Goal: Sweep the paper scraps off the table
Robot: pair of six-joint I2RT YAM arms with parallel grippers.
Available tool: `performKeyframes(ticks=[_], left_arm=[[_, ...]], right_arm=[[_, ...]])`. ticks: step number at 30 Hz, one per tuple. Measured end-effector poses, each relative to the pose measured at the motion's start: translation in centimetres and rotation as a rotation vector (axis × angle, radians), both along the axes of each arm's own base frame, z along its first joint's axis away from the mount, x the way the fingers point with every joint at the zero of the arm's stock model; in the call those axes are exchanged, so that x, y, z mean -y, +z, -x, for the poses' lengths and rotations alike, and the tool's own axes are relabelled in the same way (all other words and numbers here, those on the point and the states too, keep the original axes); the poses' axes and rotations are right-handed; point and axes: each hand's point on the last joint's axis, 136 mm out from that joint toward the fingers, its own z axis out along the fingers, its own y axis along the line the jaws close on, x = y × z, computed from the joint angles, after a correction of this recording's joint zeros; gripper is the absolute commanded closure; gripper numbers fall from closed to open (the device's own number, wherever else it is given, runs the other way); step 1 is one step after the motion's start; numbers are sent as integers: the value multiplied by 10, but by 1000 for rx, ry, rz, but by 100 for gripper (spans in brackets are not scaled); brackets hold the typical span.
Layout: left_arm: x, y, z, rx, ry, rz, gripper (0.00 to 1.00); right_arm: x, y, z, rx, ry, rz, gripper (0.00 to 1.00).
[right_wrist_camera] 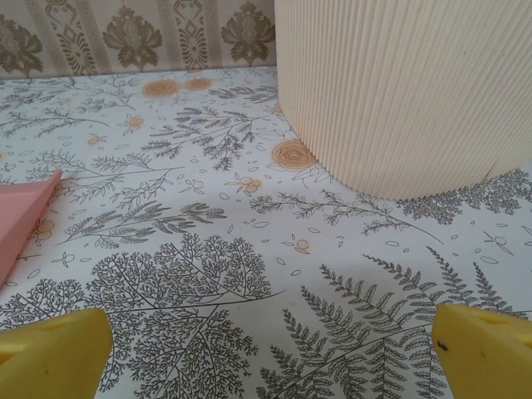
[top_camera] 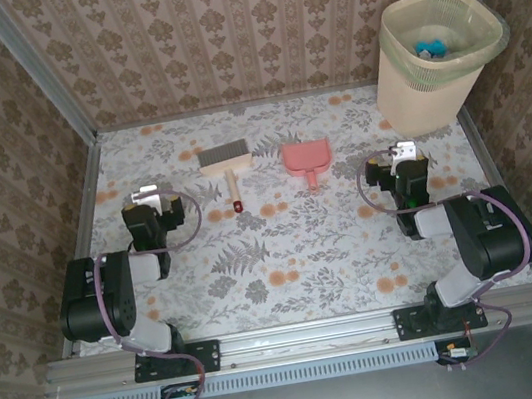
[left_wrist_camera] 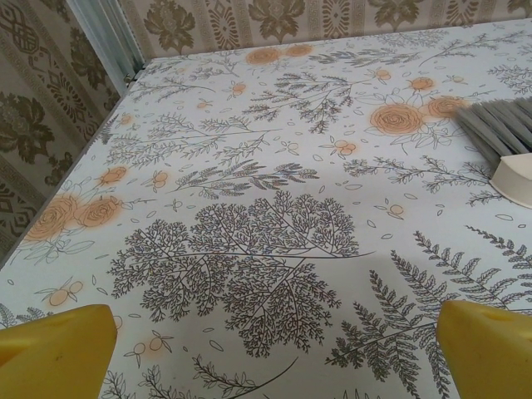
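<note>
On the left, my left gripper hangs low over the desk, fingers spread wide with nothing between them. Just to its right lies the brush, bristle head towards the far wall, red-tipped handle pointing at me. Next along, the pink dustpan lies flat, well apart from either arm. The right gripper is released too, parked near the foot of the cream bin. The paper scraps I can make out, teal-blue ones, sit inside that bin, so I judge the sweeping done and this a final check. To do it well I'd scan the leaf print slowly, since white wads could hide among it, and keep the right arm off the bin wall so it doesn't tip.
</note>
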Motion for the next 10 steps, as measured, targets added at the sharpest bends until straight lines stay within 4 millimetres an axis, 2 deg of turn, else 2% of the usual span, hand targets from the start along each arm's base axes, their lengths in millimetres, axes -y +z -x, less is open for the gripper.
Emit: performKeyframes(ticks=[10], left_arm=[[3, 0, 0, -1, -19, 8, 0]], right_arm=[[-1, 0, 0, 0, -1, 2, 0]])
